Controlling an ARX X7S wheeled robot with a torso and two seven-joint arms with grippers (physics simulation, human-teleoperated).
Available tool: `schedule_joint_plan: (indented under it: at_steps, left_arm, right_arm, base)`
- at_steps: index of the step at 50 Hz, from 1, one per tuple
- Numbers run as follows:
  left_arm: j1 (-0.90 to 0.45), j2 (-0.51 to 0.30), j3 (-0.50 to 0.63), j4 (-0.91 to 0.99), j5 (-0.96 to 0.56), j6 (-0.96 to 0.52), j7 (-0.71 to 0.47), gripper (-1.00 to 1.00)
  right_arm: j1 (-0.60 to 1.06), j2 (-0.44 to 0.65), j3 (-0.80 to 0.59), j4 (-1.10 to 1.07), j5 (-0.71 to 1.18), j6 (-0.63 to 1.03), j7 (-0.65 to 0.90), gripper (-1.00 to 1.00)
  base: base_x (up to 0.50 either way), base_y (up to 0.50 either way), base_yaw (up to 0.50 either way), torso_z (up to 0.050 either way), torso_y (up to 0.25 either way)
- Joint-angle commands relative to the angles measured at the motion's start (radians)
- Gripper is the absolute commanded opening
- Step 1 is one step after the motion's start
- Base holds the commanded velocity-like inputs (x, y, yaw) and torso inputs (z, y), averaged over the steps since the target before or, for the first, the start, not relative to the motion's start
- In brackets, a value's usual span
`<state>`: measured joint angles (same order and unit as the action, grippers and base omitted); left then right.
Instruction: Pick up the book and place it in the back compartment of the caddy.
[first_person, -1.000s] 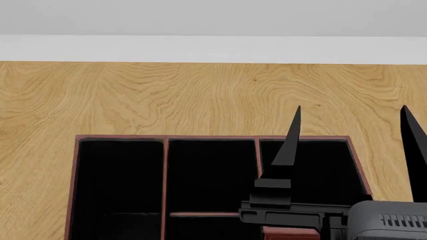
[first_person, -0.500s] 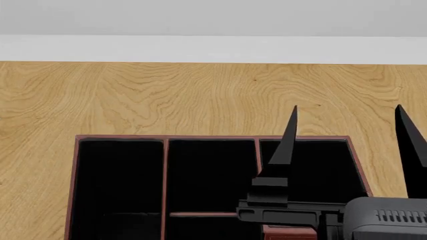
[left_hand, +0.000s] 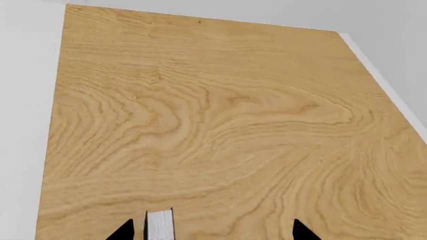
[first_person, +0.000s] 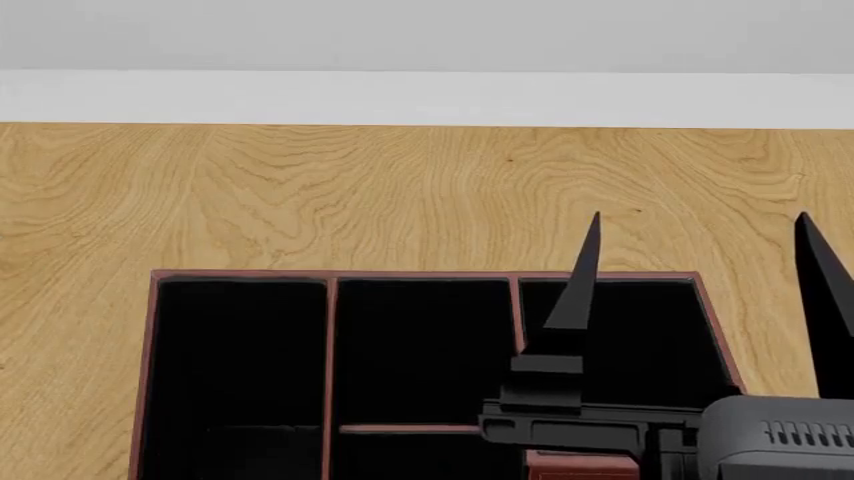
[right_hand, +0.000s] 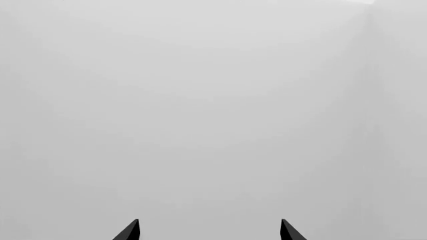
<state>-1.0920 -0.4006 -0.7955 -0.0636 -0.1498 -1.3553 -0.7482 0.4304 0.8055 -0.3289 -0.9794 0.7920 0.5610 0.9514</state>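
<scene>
The book (left_hand: 159, 225) shows only in the left wrist view, as white page edges between black covers, standing on the wood table. It lies between the tips of my left gripper (left_hand: 212, 232), close to one finger, and the jaws are wide apart. The caddy (first_person: 240, 274), red-brown with a black interior, fills the lower head view. Its back compartment (first_person: 420, 350) is the larger middle section, bounded by a thin cross divider. My right gripper (first_person: 699, 225) hangs open above the caddy's right section with its fingers pointing away from me. In the right wrist view the right gripper (right_hand: 209, 231) faces only grey.
The wood table (first_person: 400, 190) stretches beyond the caddy to a white wall edge at the back. A small red-brown piece (first_person: 581, 465) shows just below the right gripper's body.
The right gripper drifted a little to the left and came back; nothing else has moved.
</scene>
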Motion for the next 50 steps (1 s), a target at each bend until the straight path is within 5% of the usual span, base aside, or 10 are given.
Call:
schedule_joint_plan:
  at_steps: [1,17,50]
  left_arm:
    - [0.049,0.0,0.0,-0.02,0.015,0.03,-0.002,1.0]
    - [0.102,0.02,-0.071,-0.037,0.016,0.047,-0.001,1.0]
    - [0.183,-0.002,0.074,-0.236,0.063,0.166,0.028,1.0]
  right_arm:
    - [-0.004,0.001,-0.006,0.009,-0.006,-0.014,-0.005,1.0]
    - [-0.002,0.004,-0.012,0.006,-0.003,-0.017,0.001,1.0]
    - [0.013,0.0,-0.035,0.013,-0.006,-0.019,0.004,1.0]
  base:
    - [0.0,0.0,0.0,0.0,0.0]
    - [0.0,0.0,0.0,0.0,0.0]
    - [0.0,0.0,0.0,0.0,0.0]
